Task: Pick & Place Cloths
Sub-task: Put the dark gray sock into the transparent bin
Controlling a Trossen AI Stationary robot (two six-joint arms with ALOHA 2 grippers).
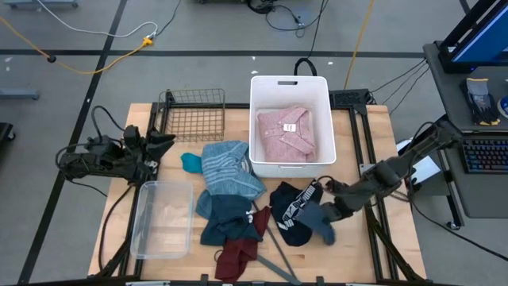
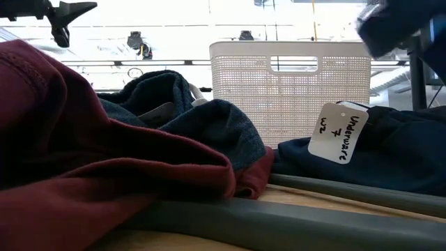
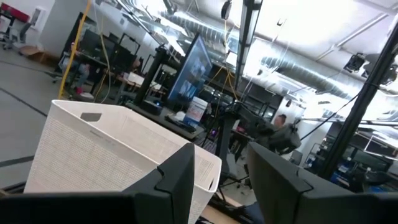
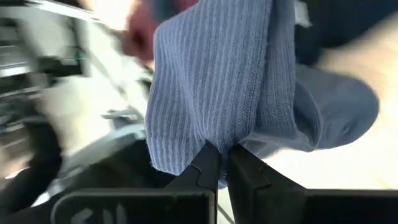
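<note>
Right gripper (image 4: 219, 163) is pinched shut on a small ribbed blue piece (image 4: 211, 81), so this looks like the pick step: one cloth grabbed at the right side of the table, near the navy top (image 1: 292, 208). In the high view the blue piece (image 1: 319, 221) sits at that gripper (image 1: 330, 214), right beside the navy top.

The pink shirt (image 1: 287, 133) is already lying in the white bin (image 1: 262, 89), so my guess is the next move is to lift clear of the navy top and carry the piece over to that bin, without dragging anything along.

Left gripper (image 3: 217, 180) waits over the left edge of the table with its fingers apart, holding nothing.

The rest of the pile is mid-table: striped shirt (image 1: 230, 167), teal piece (image 1: 190, 163), maroon garment (image 1: 236, 259).

Hard to tell stuff: the low view is partly blocked by maroon cloth, so I can't say whether the blue piece is fully off the table. The right wrist view's background is blurred.
</note>
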